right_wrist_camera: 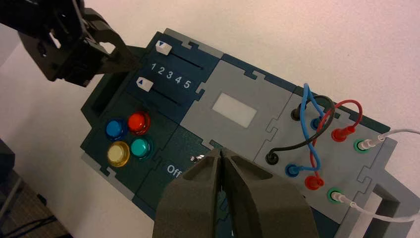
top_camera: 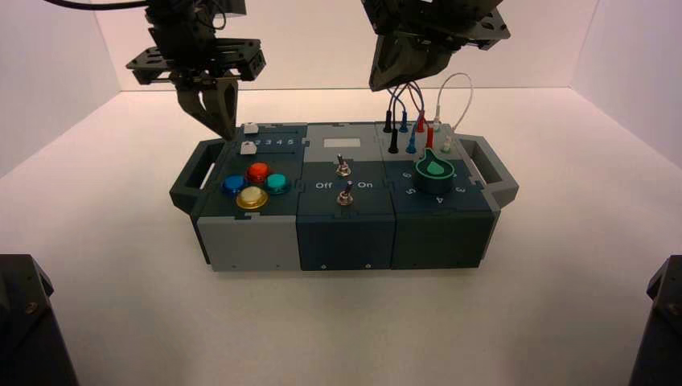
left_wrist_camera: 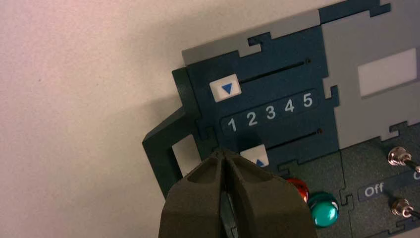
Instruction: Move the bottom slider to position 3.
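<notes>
Approach step: the left gripper (left_wrist_camera: pixel 225 157), fingers pressed together and empty, hovers by the bottom slider's white cap (left_wrist_camera: pixel 256 156) at the box's left end, near 1. Next, nudge it toward the printed 3 (left_wrist_camera: pixel 270 112). Right gripper (right_wrist_camera: pixel 221 154) closed, idle above.

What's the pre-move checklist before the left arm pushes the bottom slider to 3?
1. Left end effector near the slider end of the box: ok, it hangs above the left end, beside the sliders.
2. Left end effector shut for pushing: ok, tips together in the left wrist view.
3. Bottom slider start position: ok, it sits near numeral 1, at the left end of its slot.
4. Numeral 3 readable: ok, middle of the row 1 to 5.
5. Contact with the slider: not ok, the tips are not yet on it.
6. Right end effector clear of the path: ok, it hangs above the wire section.
</notes>
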